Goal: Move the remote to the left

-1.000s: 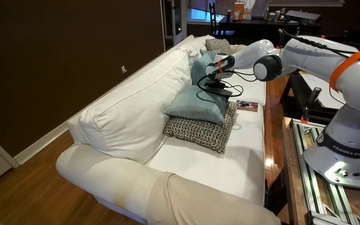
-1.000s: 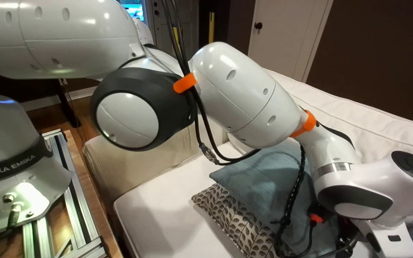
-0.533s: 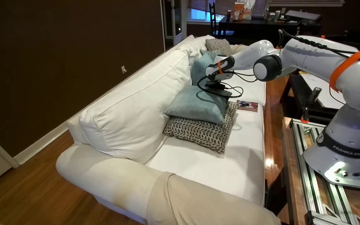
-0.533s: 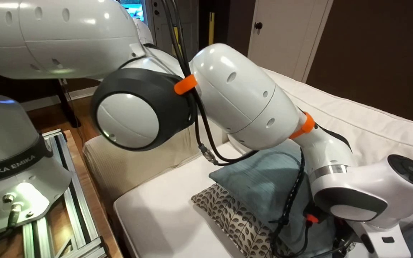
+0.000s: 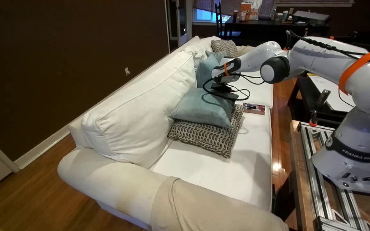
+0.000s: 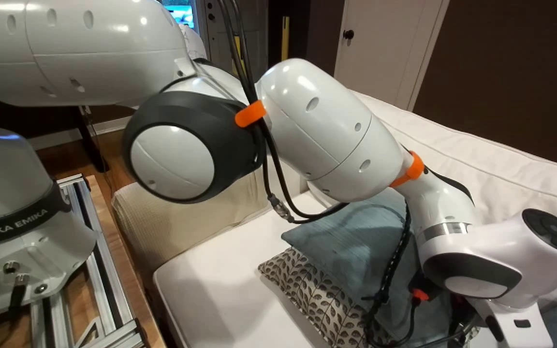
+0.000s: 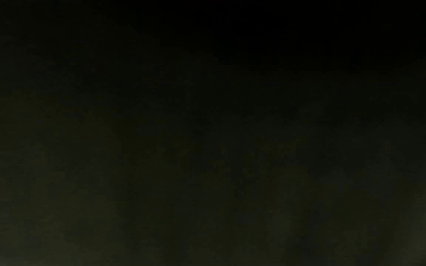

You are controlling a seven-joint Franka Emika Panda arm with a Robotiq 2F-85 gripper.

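Note:
No remote shows in any view; it is hidden or out of view. In an exterior view my gripper is a dark shape under the arm's wrist, down at the far edge of a light blue pillow. Its fingers are hidden there, so I cannot tell whether they hold any fabric. The same pillow lies partly behind the arm and cables in an exterior view. The wrist view is almost black and shows neither fingers nor objects.
Beneath the blue pillow lies a leaf-patterned pillow on the white couch seat. A book or case is beside them near the seat's front edge. The couch back cushion rises behind. Cables loop around the wrist.
The wrist has dipped slightly and shifted a little, then held still over the last half second. The bright light on the robot's base has gone out. The pillows look unmoved.

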